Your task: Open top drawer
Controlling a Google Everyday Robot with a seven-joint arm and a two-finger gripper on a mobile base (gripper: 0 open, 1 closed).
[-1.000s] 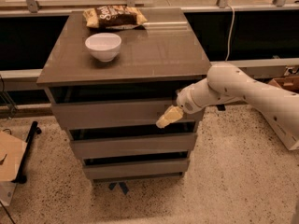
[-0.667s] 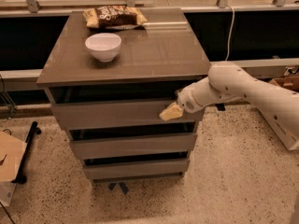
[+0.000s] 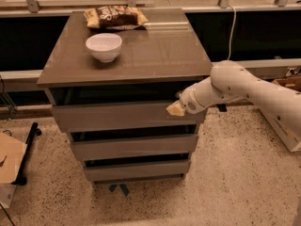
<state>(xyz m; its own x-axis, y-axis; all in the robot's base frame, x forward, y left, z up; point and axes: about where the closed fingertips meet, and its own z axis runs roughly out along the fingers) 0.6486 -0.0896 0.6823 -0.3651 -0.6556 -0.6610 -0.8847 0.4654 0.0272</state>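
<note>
**A:** Where's the gripper (image 3: 176, 108) at?

**B:** It's up against the upper edge of the top drawer (image 3: 117, 117), near the right end, just under the cabinet top (image 3: 155, 55). Honestly can't tell if it's clamped or loose.

**A:** Why that spot?

**B:** There's no handle, so I'd guess the top lip is the only thing to hook. The drawer front runs long left to right and faces the camera, so it should slide out toward us.
</note>
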